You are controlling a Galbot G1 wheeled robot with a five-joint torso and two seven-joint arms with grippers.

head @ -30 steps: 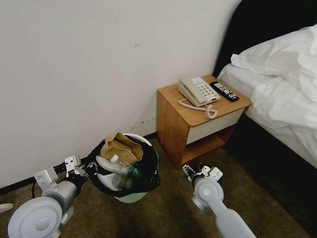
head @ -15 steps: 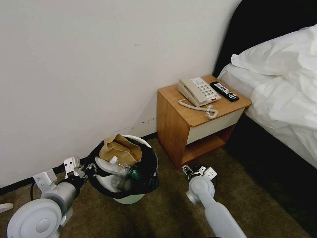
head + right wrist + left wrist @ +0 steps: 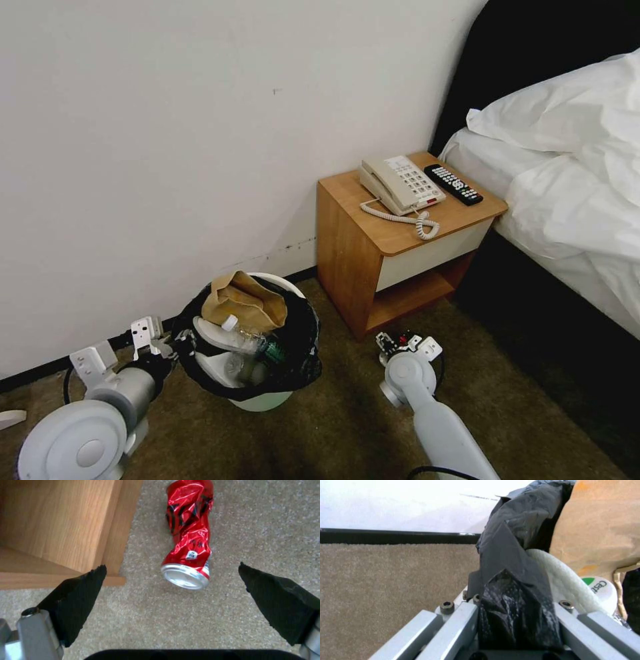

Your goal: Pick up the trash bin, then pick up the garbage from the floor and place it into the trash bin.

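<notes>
Carpet holds crushed red can (image 3: 188,538) just beyond right gripper's (image 3: 171,571) spread fingers (image 3: 78,598).

Left gripper (image 3: 179,341) grips the trash bin (image 3: 267,399) rim; right gripper (image 3: 393,341) hangs near the nightstand (image 3: 347,260).

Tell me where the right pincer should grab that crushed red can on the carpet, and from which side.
Probably across the crumpled middle of the red can, coming straight down from above. It lies flat on the carpet beside the nightstand, with its silver end toward the open right pincer; the creased waist is narrower than that end, so the pads should straddle it.
</notes>
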